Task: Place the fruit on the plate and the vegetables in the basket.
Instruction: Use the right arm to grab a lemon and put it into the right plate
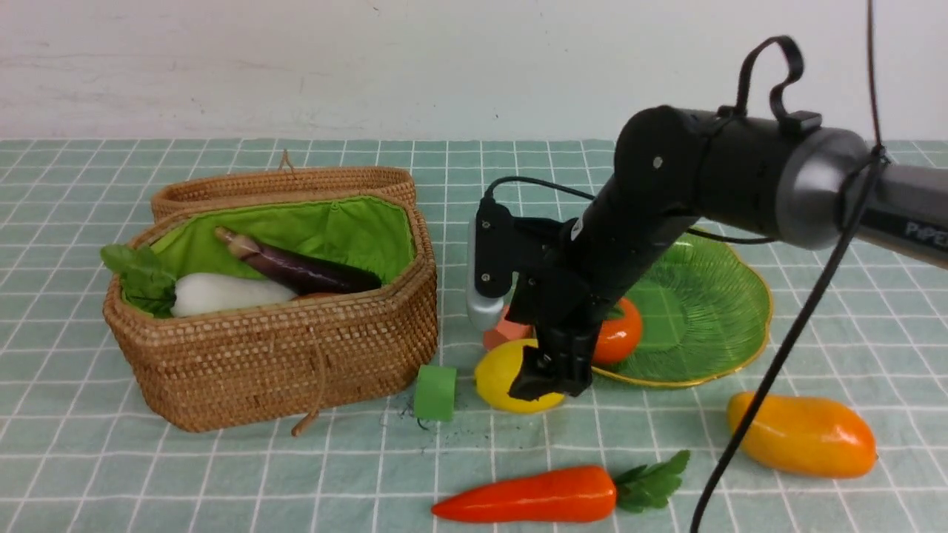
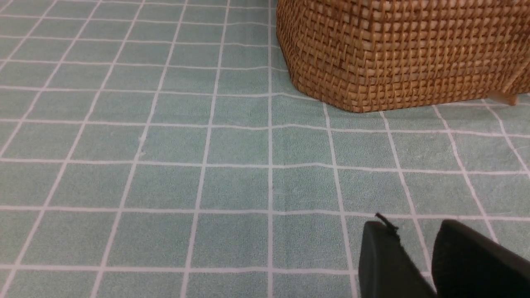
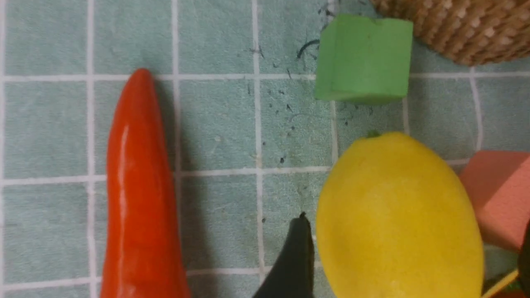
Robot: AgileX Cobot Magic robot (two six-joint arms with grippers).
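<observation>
Yellow lemon (image 1: 495,372); green plate (image 1: 715,314); white-gridded teal tablecloth (image 1: 222,481).

Plain white wall (image 1: 296,59), teal checked tablecloth (image 1: 148,481), even light

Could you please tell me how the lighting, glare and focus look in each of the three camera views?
Front view: soft, even light, sharp, with small highlights on the glossy carrot and mango. Left wrist view: evenly lit, tablecloth grid crisp, dark fingers slightly soft. Right wrist view: a bright glare streak along the carrot, lemon mildly blurred.
</observation>
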